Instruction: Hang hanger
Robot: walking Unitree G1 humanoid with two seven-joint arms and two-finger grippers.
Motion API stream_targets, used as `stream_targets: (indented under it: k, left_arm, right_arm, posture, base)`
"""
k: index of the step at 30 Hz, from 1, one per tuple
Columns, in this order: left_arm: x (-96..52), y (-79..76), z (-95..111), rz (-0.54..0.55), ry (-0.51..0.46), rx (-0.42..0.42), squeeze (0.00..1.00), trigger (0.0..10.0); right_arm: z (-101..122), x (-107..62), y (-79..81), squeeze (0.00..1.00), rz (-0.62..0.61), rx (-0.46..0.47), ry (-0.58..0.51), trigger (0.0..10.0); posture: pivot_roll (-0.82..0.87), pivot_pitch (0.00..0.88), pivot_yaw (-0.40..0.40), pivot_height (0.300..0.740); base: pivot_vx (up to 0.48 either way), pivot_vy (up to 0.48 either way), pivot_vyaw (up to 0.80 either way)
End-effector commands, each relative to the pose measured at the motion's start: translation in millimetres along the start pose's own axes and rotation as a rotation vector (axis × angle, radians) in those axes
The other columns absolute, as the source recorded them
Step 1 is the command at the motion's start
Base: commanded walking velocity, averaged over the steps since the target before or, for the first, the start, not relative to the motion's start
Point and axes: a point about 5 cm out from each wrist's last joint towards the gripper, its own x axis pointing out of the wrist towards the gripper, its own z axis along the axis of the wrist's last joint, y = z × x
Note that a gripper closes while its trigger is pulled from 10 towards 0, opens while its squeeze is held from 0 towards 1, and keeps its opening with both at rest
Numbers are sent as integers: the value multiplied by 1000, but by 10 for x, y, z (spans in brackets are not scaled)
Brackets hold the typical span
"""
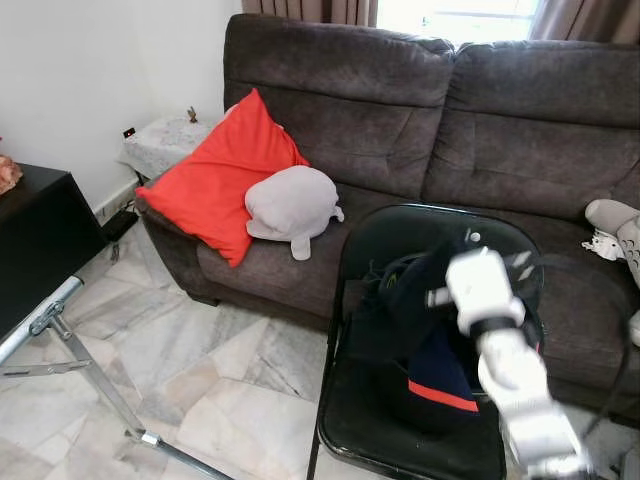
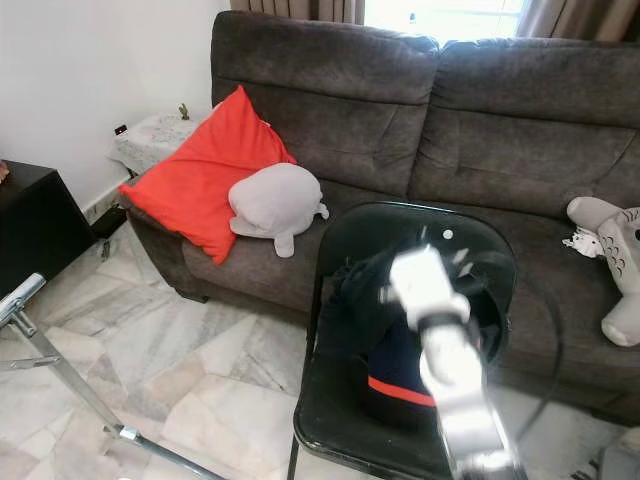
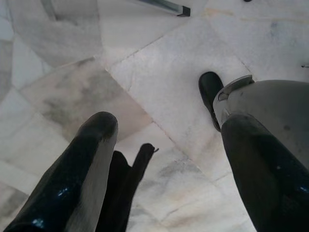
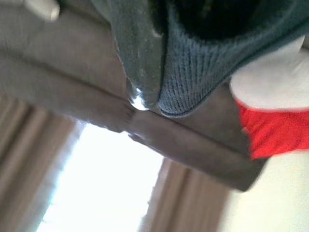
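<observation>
Right gripper (image 4: 145, 72) pinches the dark garment (image 1: 415, 320), hanging lengthwise over the chair (image 1: 400, 440); left gripper (image 3: 164, 159) gapes, empty.

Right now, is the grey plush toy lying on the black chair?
No, the grey plush toy lies on the sofa beside the red cushion, while the black chair holds dark clothing.
</observation>
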Motion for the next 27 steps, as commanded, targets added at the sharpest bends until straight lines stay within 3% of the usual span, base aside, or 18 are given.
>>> stream_targets:
  k: [1,7,8,9,10,11,18,19,20,22,25,27]
  left_arm:
    - [-5,9,-44,6,16,-6,0,10000]
    - [-5,6,-44,6,14,-14,0,10000]
    - [-5,5,-43,5,15,-11,0,10000]
    - [-5,5,-43,5,16,-10,0,10000]
    - [-5,5,-43,5,16,-11,0,10000]
    - [-4,6,-43,5,16,-10,0,10000]
    - [-4,9,-38,6,16,-8,0,10000]
    - [-4,8,-37,7,15,-9,0,10000]
    - [-4,8,-37,7,15,-9,0,10000]
    - [-4,10,-33,8,14,-9,0,10000]
    - [-3,10,-32,8,14,-9,0,10000]
    - [-3,11,-30,9,13,-8,0,10000]
  right_arm:
    - [-282,-87,-65,0,-71,96,174,0]
    - [-617,-227,-205,0,-246,295,389,0]
    - [-702,-265,-258,0,-296,337,440,3098]
    - [-717,-271,-268,0,-304,343,449,4000]
    - [-724,-277,-302,0,-320,333,468,5647]
    - [-718,-272,-310,0,-322,334,464,10000]
    - [-592,-83,-325,0,-326,349,411,10000]
    - [-484,11,-326,0,-312,335,344,10000]
    - [-484,11,-326,0,-312,335,344,10000]
    - [-202,213,-268,0,-241,253,209,10000]
    - [-22,313,-211,0,-201,206,126,10000]
    - [206,416,-58,0,-116,150,29,10000]
  posture:
    - [-2,0,23,740]
    - [-3,0,23,740]
    - [-3,0,22,740]
    - [-3,0,22,740]
    - [-3,0,23,740]
    - [-2,0,24,740]
    - [-3,0,27,740]
    - [1,0,27,740]
    - [1,0,27,740]
    - [1,0,30,740]
    - [-1,0,35,740]
    - [-1,0,36,740]
  base:
    - [0,0,0]
    - [0,0,0]
    - [0,0,0]
    - [0,0,0]
    - [0,0,0]
    - [0,0,0]
    - [0,0,0]
    - [0,0,0]
    - [0,0,0]
    - [0,0,0]
    - [0,0,0]
    - [0,0,0]
